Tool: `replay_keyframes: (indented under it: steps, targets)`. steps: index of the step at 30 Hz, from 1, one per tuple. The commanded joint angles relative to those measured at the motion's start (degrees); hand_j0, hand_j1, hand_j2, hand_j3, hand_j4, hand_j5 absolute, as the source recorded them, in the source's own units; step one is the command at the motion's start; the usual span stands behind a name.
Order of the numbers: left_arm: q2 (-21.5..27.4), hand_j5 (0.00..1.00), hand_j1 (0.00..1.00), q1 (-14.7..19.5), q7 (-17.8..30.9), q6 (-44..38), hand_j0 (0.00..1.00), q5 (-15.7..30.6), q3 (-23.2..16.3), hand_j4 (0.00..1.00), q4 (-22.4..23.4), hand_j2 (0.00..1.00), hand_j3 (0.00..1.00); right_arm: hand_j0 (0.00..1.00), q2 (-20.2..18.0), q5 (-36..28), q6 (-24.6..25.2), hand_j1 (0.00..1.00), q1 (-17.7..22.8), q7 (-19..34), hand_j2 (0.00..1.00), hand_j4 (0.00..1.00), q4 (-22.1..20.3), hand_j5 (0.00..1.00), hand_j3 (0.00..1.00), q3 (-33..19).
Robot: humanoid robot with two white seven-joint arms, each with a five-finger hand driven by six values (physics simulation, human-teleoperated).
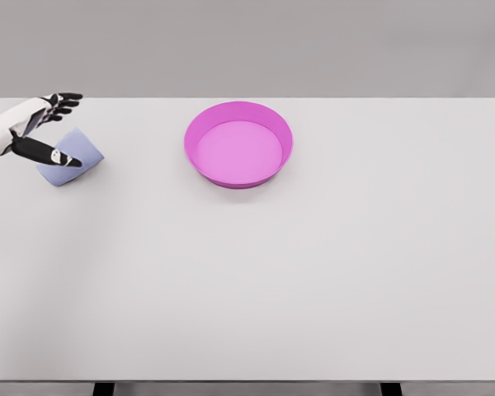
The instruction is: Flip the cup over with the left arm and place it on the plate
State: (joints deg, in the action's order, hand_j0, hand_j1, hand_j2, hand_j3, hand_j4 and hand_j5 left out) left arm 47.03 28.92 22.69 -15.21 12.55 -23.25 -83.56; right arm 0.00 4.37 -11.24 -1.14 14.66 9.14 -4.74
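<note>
A pale blue cup [76,154] lies tilted on the white table [297,272] at the far left. My left hand [54,128] reaches in from the left edge and sits right at the cup, its black thumb across the cup's near side and the other fingers spread above its far side. The fingers are open and I cannot tell whether they touch the cup. A magenta plate [287,140] with a raised rim stands toward the back middle of the table, well to the right of the cup. The right arm does not show.
The table's back edge runs just behind the hand and the plate. Two dark table legs [104,388] show under the front edge.
</note>
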Motion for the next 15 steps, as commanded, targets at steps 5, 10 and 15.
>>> replay_keyframes:
  steps: [5,10,15]
  targets:
    - [-0.2,1.0,1.0,0.3,0.0,-0.3,1.0,0.0,-0.4,1.0,1.8,1.0,1.0,1.0,0.0,0.0,0.0,1.0,0.0,0.0,1.0,1.0,0.0,1.0,1.0,0.0]
    - [-0.7,1.0,1.0,1.1,0.0,-0.3,1.0,0.0,-1.1,1.0,2.0,1.0,1.0,1.0,0.0,0.0,0.0,1.0,0.0,0.0,1.0,1.0,0.0,1.0,1.0,0.0]
    - [-2.5,1.0,1.0,1.8,0.0,-0.3,1.0,-0.1,-1.6,1.0,4.9,1.0,1.0,1.0,0.0,0.0,0.0,1.0,0.0,0.0,1.0,1.0,0.0,1.0,1.0,0.0]
